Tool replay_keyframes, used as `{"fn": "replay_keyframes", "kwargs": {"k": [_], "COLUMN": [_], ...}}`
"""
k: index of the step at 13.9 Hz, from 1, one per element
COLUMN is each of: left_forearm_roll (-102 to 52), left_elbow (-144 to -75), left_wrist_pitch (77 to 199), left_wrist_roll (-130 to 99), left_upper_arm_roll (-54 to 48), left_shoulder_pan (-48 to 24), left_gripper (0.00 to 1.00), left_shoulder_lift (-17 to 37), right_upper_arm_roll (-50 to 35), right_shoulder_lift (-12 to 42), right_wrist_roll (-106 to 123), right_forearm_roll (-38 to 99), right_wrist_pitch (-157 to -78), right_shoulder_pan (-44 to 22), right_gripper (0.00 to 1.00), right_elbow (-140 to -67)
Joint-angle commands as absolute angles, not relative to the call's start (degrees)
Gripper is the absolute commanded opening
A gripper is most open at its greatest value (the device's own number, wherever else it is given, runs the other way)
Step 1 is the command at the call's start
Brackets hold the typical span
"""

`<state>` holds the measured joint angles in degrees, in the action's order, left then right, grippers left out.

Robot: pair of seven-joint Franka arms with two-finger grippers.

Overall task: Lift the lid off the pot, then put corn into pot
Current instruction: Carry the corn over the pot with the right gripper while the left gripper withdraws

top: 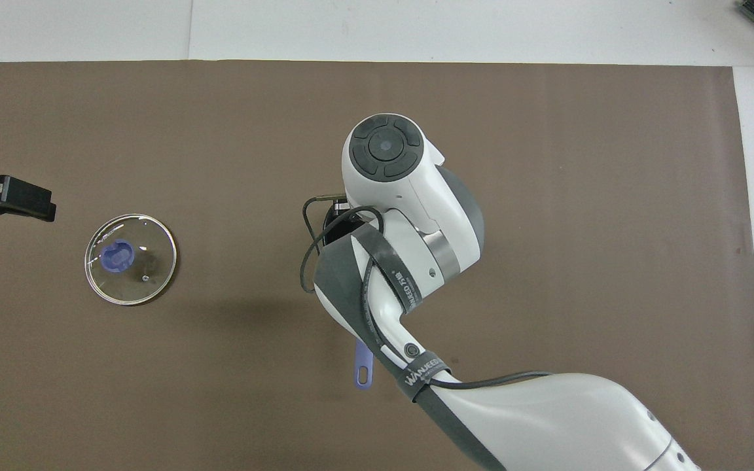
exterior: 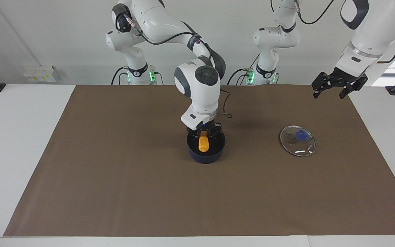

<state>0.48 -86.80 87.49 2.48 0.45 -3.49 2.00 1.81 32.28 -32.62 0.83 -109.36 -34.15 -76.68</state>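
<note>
A brown mat [exterior: 115, 192] covered the white table. In the facing view the right gripper [exterior: 204, 136] clasped the corn [exterior: 203, 143], hanging upright inside the pot [exterior: 206, 156]. The left gripper [exterior: 338, 90], spread wide and empty, hung high above the lid [exterior: 297, 141].

From overhead, the right arm hid the pot, leaving only its handle tip [top: 364, 374]. The lid [top: 131, 259] lay flat toward the left arm's end.

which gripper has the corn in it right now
The right gripper, shut on the corn and lowered into the pot. The left gripper is open, empty, raised.
</note>
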Motion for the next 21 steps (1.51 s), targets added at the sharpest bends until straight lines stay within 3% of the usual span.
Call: {"fn": "replay_keyframes", "kwargs": {"k": [1, 9, 11, 13, 17, 21], "left_forearm_roll": [-0.09, 0.00, 0.00, 0.00, 0.00, 0.00], "left_elbow": [-86.04, -86.66, -86.66, -86.66, -86.66, -86.66], "left_wrist_pitch": [87.36, 86.84, 86.84, 86.84, 86.84, 86.84], "left_wrist_roll": [2.72, 2.37, 2.37, 2.37, 2.37, 2.37], "left_upper_arm_roll": [0.70, 1.40, 1.49, 1.49, 1.41, 1.49], "left_shoulder_pan": [-3.96, -2.73, -1.85, -1.85, -1.93, -1.93], "left_gripper": [1.00, 1.00, 1.00, 1.00, 1.00, 1.00], "left_shoulder_lift": [2.55, 2.20, 2.20, 2.20, 2.20, 2.20], "right_upper_arm_roll": [1.32, 1.14, 1.14, 1.14, 1.23, 3.16], "right_shoulder_lift": [31.65, 30.94, 30.94, 30.85, 29.98, 24.54], "right_wrist_roll": [-33.58, -33.66, -33.66, -33.66, -33.93, -33.23], "right_forearm_roll": [1.67, 2.90, 2.90, 2.90, 1.94, 1.50], "right_wrist_pitch": [-113.01, -114.17, -114.61, -115.92, -115.05, -115.05], "right_shoulder_pan": [-34.01, -34.19, -34.19, -34.19, -34.19, -30.86], "right_gripper": [0.11, 0.35, 0.59, 1.00, 1.00, 1.00], "right_elbow": [-80.14, -83.23, -83.50, -84.20, -83.23, -83.14]}}
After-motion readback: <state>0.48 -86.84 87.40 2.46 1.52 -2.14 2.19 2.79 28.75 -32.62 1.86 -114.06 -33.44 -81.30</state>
